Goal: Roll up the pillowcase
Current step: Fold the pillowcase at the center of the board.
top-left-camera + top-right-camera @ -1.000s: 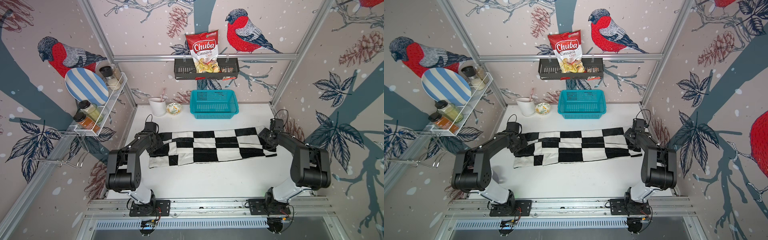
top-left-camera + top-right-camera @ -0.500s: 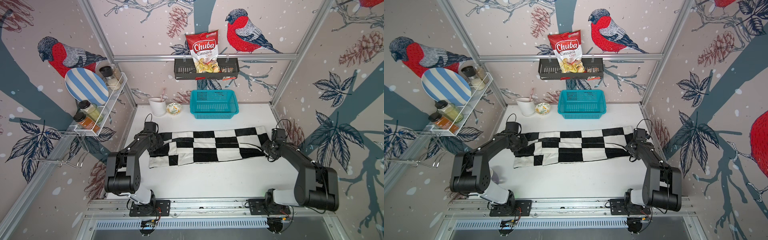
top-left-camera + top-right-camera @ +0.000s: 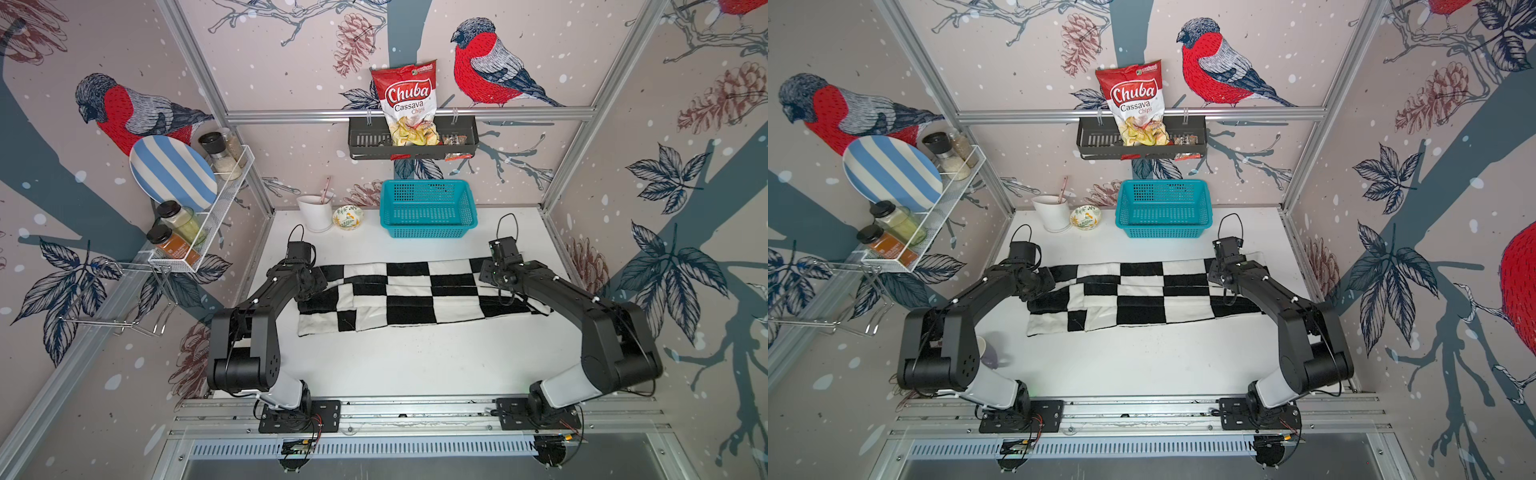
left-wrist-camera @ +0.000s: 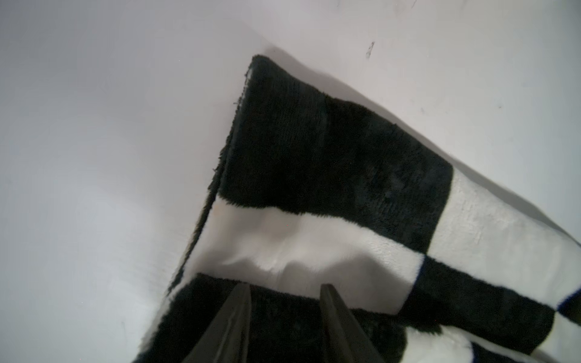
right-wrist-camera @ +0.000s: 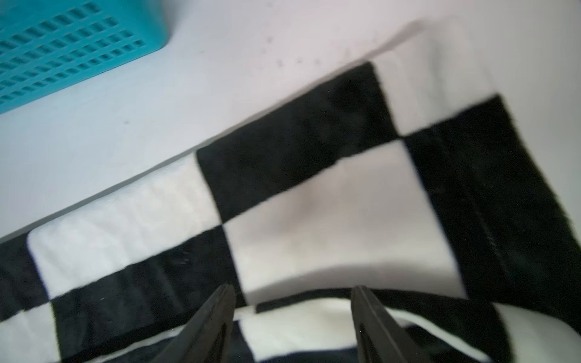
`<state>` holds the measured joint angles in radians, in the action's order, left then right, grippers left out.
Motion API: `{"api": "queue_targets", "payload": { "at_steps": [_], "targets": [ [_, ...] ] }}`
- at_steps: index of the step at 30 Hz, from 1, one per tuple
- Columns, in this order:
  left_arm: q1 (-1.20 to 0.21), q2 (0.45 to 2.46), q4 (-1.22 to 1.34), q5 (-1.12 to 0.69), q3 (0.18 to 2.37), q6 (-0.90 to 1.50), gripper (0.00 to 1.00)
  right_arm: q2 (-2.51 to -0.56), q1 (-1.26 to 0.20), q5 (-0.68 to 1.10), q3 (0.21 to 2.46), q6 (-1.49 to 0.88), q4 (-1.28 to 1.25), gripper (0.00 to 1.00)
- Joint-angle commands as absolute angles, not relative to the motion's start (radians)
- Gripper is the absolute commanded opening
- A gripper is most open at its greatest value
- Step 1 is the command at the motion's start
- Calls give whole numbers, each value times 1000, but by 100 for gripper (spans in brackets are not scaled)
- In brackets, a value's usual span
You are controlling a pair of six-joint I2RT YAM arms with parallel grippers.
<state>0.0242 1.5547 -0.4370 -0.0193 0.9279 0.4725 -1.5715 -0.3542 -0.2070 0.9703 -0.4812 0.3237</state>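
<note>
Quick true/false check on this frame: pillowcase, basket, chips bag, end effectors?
1. The pillowcase lies as a long strip on the table. True.
2. The pillowcase is inside the teal basket. False: the teal basket stands behind it, apart.
3. The chips bag lies on the table. False: it stands in the black wall shelf.
4. The left end effector and right end effector are near opposite ends of the pillowcase. True.

Pillowcase: bold black-and-white checkerboard. Basket: teal. Bench: plain white. Plate: blue-and-white stripes. Chips bag: red, white. Walls: pale pink, red-breasted birds, dark leaves, white flecks. Left end effector, right end effector: black.
</note>
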Motion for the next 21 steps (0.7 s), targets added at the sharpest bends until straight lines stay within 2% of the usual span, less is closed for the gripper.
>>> {"api": "queue_targets", "payload": {
  "at_steps": [1, 9, 13, 18, 21],
  "targets": [
    [27, 1570, -472, 32, 930, 438, 44, -1631, -445, -107, 1026, -400, 235, 66],
    [30, 1620, -468, 96, 980, 407, 52, -1775, -602, -66, 1158, -365, 215, 68],
    [31, 1673, -529, 130, 1051, 387, 52, -1792, -638, -52, 1160, -365, 206, 68],
    [31, 1632, -560, 144, 1005, 405, 54, -1788, -655, -48, 1145, -373, 194, 68],
    [29, 1589, -568, 99, 947, 429, 49, -1779, -655, -56, 1131, -374, 184, 68]
  ]
}}
